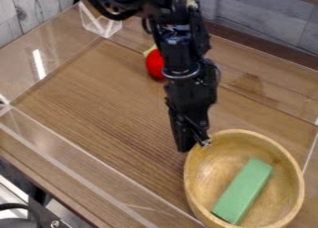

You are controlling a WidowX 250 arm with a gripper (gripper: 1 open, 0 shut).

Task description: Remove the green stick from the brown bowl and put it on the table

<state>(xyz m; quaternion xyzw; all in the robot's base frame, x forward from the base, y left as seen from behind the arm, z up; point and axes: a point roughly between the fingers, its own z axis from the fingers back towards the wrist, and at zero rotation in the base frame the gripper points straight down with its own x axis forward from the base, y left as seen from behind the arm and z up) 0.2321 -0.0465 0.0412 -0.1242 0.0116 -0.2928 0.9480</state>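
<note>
The brown bowl (245, 182) sits at the lower right of the table (99, 101), cut off a little by the frame's bottom edge. Inside it lies the green stick (244, 191), slanted, resting on the bowl's floor toward the right. My gripper (192, 140) points almost straight down with its fingers shut on the bowl's rim. Its tip stands at the bowl's upper-left rim, well apart from the green stick.
A red strawberry-like object (152, 60) lies behind the arm, partly hidden by it. A low clear acrylic wall (74, 148) runs around the table's edges. A small clear stand (99, 20) is at the back left.
</note>
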